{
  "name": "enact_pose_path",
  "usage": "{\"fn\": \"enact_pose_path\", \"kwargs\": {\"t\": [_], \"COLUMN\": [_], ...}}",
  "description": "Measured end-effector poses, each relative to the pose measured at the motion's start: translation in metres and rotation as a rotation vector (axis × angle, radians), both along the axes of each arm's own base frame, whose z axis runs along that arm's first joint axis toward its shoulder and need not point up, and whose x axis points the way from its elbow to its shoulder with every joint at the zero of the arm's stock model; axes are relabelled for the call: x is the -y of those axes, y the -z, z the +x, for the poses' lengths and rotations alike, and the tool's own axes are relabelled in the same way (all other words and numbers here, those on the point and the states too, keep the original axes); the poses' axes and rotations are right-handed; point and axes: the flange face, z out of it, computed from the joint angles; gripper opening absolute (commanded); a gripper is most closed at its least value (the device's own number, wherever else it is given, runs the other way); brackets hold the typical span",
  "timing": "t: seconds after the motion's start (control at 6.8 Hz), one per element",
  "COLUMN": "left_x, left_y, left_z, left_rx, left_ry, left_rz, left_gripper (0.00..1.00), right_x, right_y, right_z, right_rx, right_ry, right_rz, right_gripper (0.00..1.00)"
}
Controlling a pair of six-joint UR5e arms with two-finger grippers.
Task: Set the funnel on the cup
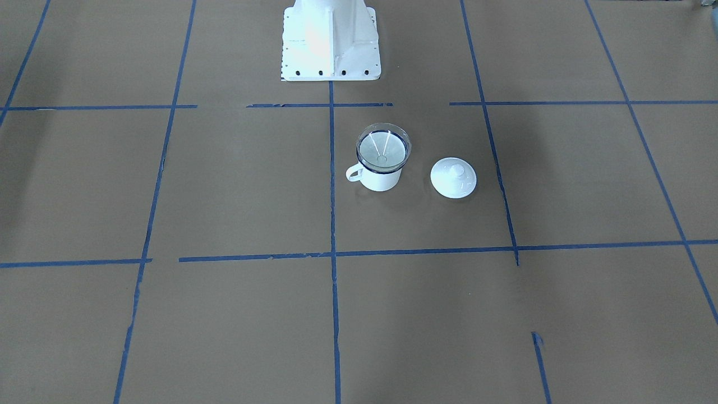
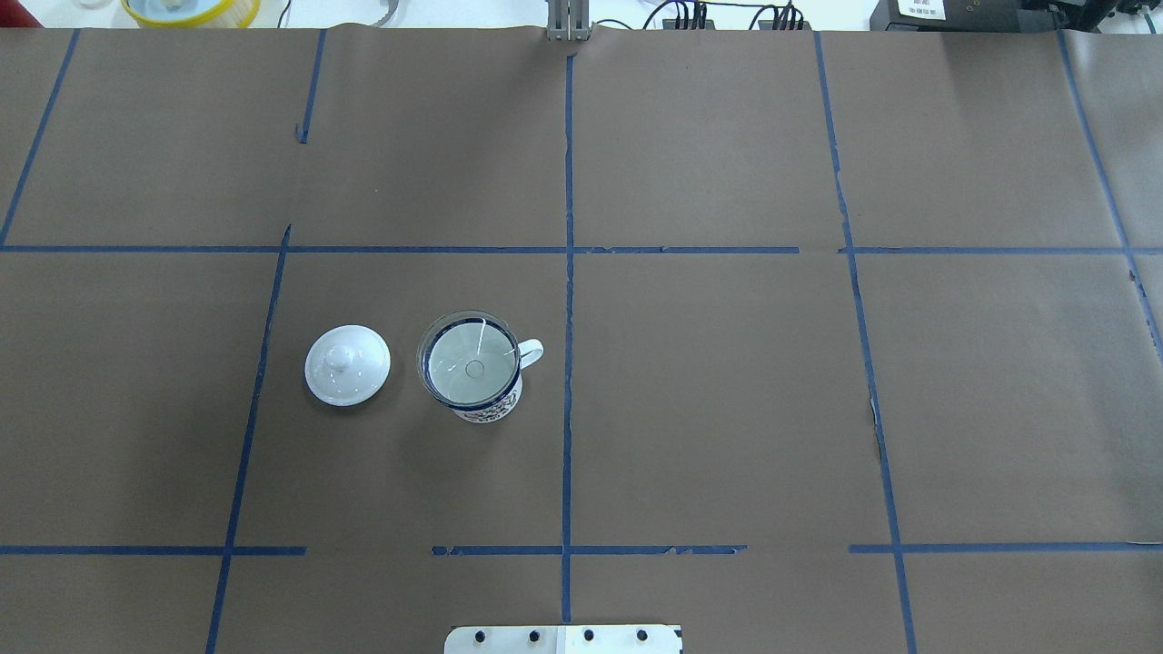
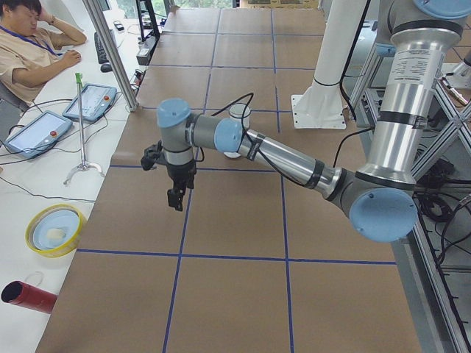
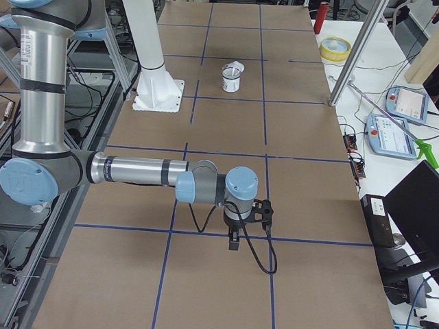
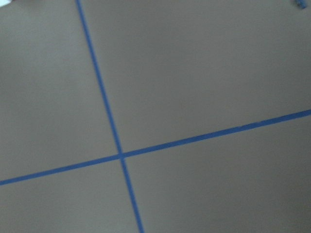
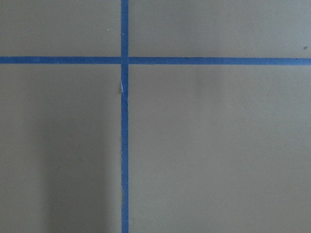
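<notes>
Clear funnel (image 2: 468,363) sits upright on the cup (image 2: 489,411), cone resting on the rim. Overhead view: white lid (image 2: 347,364) lies at the cup's 9 o'clock, near but apart; handle points to 3 o'clock. Left gripper (image 3: 175,200) and right gripper (image 4: 234,241) hang over the brown table (image 2: 727,409), well apart from the cup; jaws wide apart.

**A:** so where was the funnel (image 1: 383,147)?

**B:** sat upright in the cup (image 1: 381,179), its clear cone filling the dark blue rim. The white cup stood upright on the counter (image 1: 235,191), loop handle toward the robot's right.
</notes>
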Motion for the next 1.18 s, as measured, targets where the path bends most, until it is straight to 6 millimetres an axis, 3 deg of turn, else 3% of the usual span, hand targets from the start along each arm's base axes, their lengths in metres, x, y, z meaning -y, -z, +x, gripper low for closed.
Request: {"fn": "enact_pose_path", "kwargs": {"t": [0.15,0.29,0.44,0.74,1.18], "left_x": [-0.038,-0.070,-0.088,-0.100,-0.102], "left_y": [-0.055,-0.087,-0.103,-0.109,-0.114], "left_z": [-0.018,-0.023,-0.022,-0.027,-0.030], "left_rx": [-0.048,-0.080,-0.112,-0.154,-0.152], "left_ry": [0.017,0.027,0.034,0.053,0.061], "left_rz": [-0.038,-0.041,-0.049,-0.061,-0.070], "left_gripper": [1.00,1.00,1.00,1.00,1.00], "right_x": [0.000,0.000,0.000,0.000,0.000], "right_y": [0.000,0.000,0.000,0.000,0.000], "right_z": [0.000,0.000,0.000,0.000,0.000], "right_rx": [0.000,0.000,0.000,0.000,0.000], "right_ry": [0.000,0.000,0.000,0.000,0.000], "right_rz": [0.000,0.000,0.000,0.001,0.001], "right_gripper": [1.00,1.00,1.00,1.00,1.00]}}
